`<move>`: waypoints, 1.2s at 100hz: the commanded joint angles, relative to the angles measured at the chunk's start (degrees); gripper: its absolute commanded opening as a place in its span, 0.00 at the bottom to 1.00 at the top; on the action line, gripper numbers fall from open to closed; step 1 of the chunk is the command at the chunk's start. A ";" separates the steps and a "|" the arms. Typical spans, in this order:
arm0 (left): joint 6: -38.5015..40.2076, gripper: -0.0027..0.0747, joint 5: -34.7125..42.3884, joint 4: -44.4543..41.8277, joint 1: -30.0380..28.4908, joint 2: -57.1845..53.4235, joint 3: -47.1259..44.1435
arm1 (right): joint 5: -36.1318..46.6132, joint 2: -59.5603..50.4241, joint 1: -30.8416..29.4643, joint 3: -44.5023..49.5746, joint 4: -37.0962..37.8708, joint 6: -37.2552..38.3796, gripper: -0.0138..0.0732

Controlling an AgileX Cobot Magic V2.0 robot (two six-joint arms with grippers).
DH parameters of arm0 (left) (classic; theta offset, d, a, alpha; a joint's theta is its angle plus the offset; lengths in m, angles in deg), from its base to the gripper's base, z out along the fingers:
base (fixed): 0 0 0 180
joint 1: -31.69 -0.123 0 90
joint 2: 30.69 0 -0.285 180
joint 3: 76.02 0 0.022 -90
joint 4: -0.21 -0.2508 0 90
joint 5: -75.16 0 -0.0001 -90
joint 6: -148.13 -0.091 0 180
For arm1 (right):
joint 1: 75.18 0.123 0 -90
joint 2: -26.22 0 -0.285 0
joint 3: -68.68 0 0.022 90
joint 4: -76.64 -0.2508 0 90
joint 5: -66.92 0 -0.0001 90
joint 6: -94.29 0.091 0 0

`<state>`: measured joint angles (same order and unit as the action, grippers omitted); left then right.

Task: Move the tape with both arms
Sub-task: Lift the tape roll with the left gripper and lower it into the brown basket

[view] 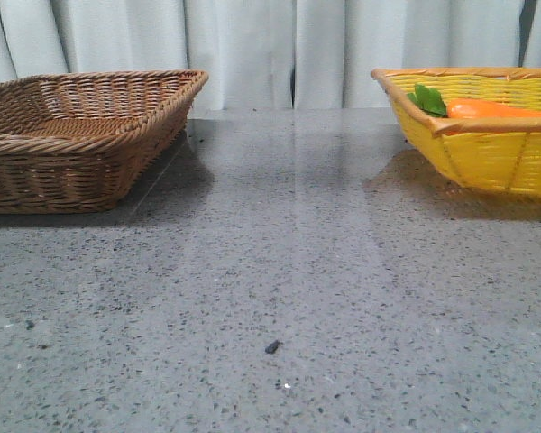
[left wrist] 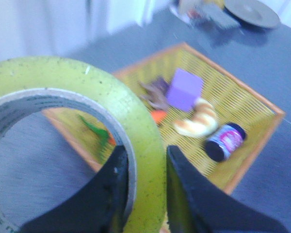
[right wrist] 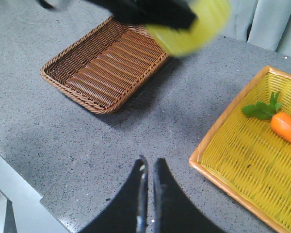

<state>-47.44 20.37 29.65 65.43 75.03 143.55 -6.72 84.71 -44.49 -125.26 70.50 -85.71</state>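
Left gripper [left wrist: 141, 165] is clamped on the tape [left wrist: 63, 97]: one finger sits inside the ring against the white core, the other outside on the glossy yellow band, so I am holding the roll by its wall with the open hole facing my wrist camera. From the right wrist view I see the same roll [right wrist: 189, 26] blurred, high above the table and gripped by the dark left arm, somewhere over the near edge of the brown wicker basket [right wrist: 104, 68]. My right gripper [right wrist: 149, 182] has its fingers nearly together, empty, and hangs well apart from the roll, lower and nearer the yellow basket [right wrist: 242, 165] with the carrot [right wrist: 286, 128]. As I judge it, the transfer turns on my left arm: the roll lies ahead of and above my right fingers, but they need not close on it, and the left gripper is to take it to the brown basket.
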 commanded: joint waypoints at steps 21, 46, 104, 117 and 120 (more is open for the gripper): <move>1.28 0.01 -12.25 -14.46 -11.61 -6.57 -1.69 | 2.95 -0.04 -0.15 -0.99 0.82 0.00 0.07; 1.36 0.01 -9.58 -14.11 -17.90 -6.47 -18.85 | 3.85 -0.04 -0.15 -0.99 0.82 0.00 0.07; 1.36 0.50 1.60 -13.24 -18.75 -6.82 -30.77 | 1.03 -0.56 -0.15 -0.88 -0.30 0.00 0.07; 1.36 0.53 0.55 -11.23 -18.64 -9.37 -30.41 | 1.27 -2.95 -0.15 1.12 -0.30 -2.66 0.07; 1.36 0.51 0.94 -10.55 -18.64 -10.59 -30.54 | 1.53 -3.77 -0.15 2.00 -0.30 -3.01 0.07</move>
<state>-46.35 19.40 15.99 46.79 69.89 110.96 -6.72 83.00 -44.49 -123.88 70.28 -86.82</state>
